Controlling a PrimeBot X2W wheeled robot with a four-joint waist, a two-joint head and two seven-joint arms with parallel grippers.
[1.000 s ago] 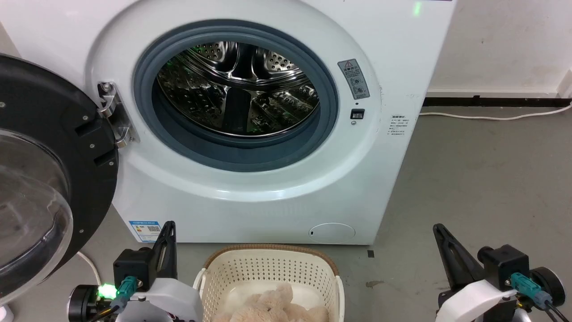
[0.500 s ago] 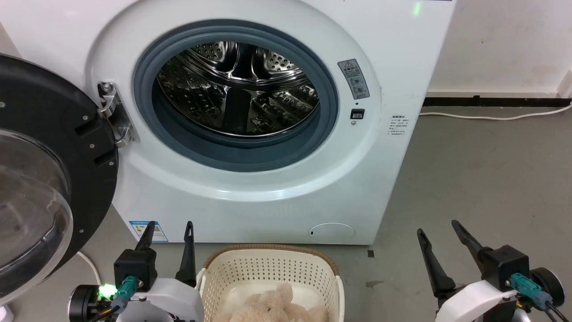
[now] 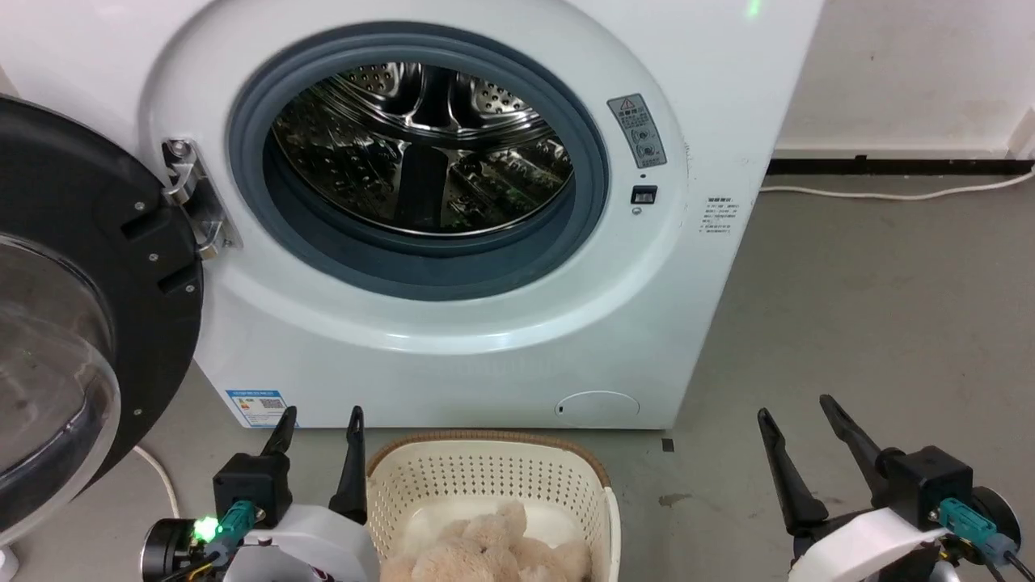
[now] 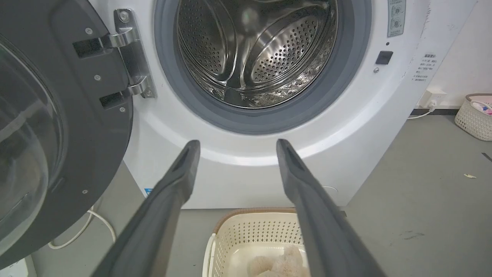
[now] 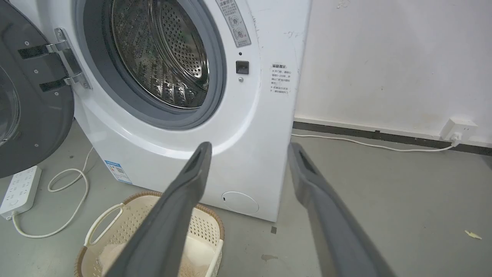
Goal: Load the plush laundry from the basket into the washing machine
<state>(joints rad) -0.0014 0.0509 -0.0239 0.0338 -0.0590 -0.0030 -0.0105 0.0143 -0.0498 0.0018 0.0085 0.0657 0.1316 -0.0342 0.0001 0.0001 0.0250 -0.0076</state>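
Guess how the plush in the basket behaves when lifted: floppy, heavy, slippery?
Probably floppy: the plush laundry lies slumped in soft lumps in the basket, so limbs may dangle. Likely light for its size, judging by the fluffy pile. Fuzzy surface should resist slipping.

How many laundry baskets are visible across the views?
2. A cream basket sits in front of the washing machine, holding the plush toy. A second basket stands farther off, at the left wrist view's right edge.
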